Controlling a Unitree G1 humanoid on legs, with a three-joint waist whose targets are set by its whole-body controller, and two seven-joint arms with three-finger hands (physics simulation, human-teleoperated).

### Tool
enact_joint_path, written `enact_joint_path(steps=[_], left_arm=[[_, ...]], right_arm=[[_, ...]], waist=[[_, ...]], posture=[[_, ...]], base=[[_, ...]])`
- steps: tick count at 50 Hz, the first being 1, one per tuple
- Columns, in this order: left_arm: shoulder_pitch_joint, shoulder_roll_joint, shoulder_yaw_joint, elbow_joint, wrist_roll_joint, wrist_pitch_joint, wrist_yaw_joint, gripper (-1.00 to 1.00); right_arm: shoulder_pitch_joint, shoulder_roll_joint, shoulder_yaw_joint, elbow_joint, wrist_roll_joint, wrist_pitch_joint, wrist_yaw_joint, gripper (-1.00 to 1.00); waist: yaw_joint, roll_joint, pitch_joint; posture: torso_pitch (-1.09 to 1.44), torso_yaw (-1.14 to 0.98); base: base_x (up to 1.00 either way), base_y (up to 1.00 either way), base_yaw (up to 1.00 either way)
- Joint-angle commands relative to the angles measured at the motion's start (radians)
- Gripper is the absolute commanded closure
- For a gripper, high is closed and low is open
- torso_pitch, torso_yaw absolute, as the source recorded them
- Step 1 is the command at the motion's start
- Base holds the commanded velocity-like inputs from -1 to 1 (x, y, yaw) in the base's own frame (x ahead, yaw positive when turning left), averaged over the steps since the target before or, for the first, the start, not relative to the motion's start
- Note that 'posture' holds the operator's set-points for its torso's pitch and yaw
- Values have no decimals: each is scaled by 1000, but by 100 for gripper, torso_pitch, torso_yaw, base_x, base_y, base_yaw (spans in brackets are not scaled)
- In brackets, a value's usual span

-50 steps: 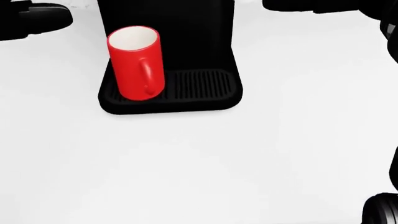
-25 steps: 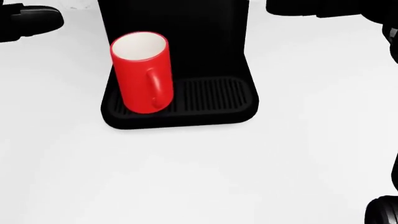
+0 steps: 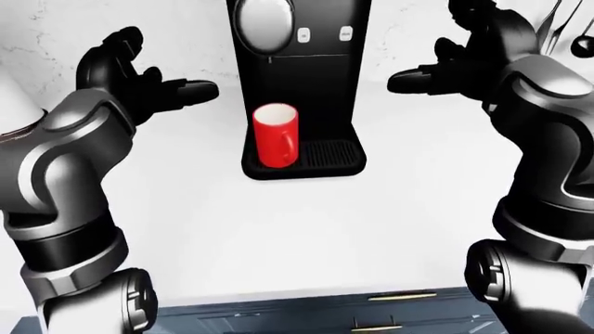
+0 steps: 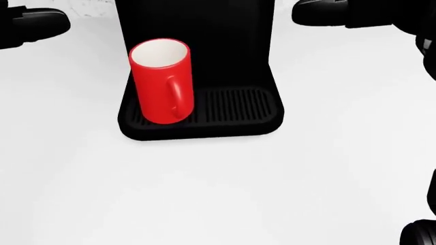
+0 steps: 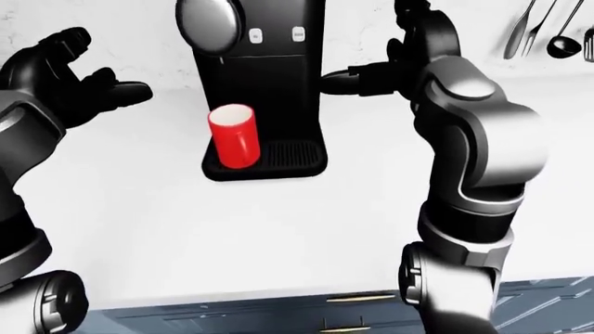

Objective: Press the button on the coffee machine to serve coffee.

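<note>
A black coffee machine (image 3: pixel 297 76) stands on the white counter against the wall, with two small pale buttons (image 3: pixel 324 33) on its face beside a round silver dispensing head. A red mug (image 3: pixel 276 136) stands upright on the left part of its drip tray (image 3: pixel 329 154). My left hand (image 3: pixel 158 87) is raised to the left of the machine, fingers spread open. At button height, just right of the machine, my right hand (image 3: pixel 446 62) is open too, one finger pointing left toward it. Neither hand touches anything.
The white counter (image 3: pixel 306 236) spreads below the machine, with dark blue drawers and brass handles (image 3: pixel 399 297) along its near edge. Metal utensils (image 5: pixel 538 31) hang on the wall at the upper right. A marbled white wall (image 3: pixel 47 35) runs behind.
The head camera has shifted: the machine and mug now sit lower and further right in the head view. The hands at the top corners have barely moved.
</note>
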Motion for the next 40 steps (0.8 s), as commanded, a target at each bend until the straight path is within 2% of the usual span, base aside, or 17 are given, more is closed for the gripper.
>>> enact_joint_path(steps=[1,5,17,29,40], left_arm=[[-30,16,4,-26,-4,-49,0,-100],[-31,14,4,-32,-14,-40,7,-100],[-41,10,-8,-18,-28,-61,19,-100],[-43,8,-15,-16,-32,-67,15,-100],[-47,2,-18,-19,-41,-68,17,-100]], right_arm=[[-35,-12,-10,-23,-4,-36,-2,-100],[-33,-12,-10,-20,-4,-41,-2,-100],[-46,-19,-11,-9,-1,-40,0,-100],[-49,-13,-6,-1,-1,-48,0,-100],[-58,-14,0,12,-7,-54,7,-100]], waist=[[0,2,-33],[1,2,-43],[4,1,-113],[9,1,-192],[18,0,-274]], posture=[[-11,0],[-12,0],[-23,0],[-33,0],[-43,0]], base=[[0,0,0],[0,0,0],[0,0,0],[0,0,0],[0,0,0]])
